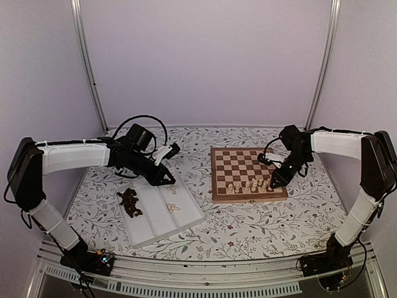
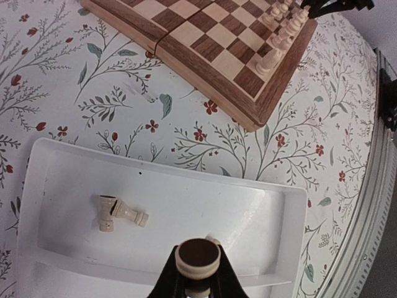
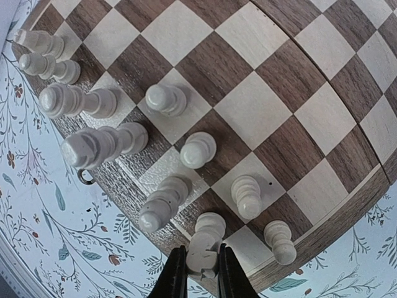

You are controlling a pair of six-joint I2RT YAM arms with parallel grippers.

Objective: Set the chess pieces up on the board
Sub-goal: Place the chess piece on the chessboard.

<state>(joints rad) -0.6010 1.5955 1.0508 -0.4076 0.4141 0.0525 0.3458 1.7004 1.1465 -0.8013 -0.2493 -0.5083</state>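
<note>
Bench point(image 1: 248, 233): a flowered cloth is seen in all three views, with the board and the tray upon it.
Board point(image 1: 248, 162): set right of centre in the top view, just beside the tray's far right corner. Only one corner of it is caught at the top of the left wrist view.
Tray point(image 1: 149, 231): white, with three compartments, placed left of the board.
Dark pieces point(image 1: 129, 202): heaped in the tray's left compartment. They are shown by the top view alone.
Cream pieces point(image 1: 248, 184): stood along the board's near edge. In the top view they are a blurred row. In the right wrist view about ten are told apart, upright on their squares.
Loose pair point(image 2: 118, 213): two cream pieces lie on their sides in the tray, touching. In the top view they are mere pale specks.
Left jaws: closed on a held piece point(image 2: 197, 257), cream, seen base-on with a dark round sole, above the tray. In the top view this piece cannot be made out.
Right jaws: closed on an edge piece point(image 3: 205, 239), cream, upright at the board's outermost row. Whether its base touches the square cannot be told.
Ring point(image 3: 85, 178): a small metal loop on the board's rim, clearest from the right wrist.
</note>
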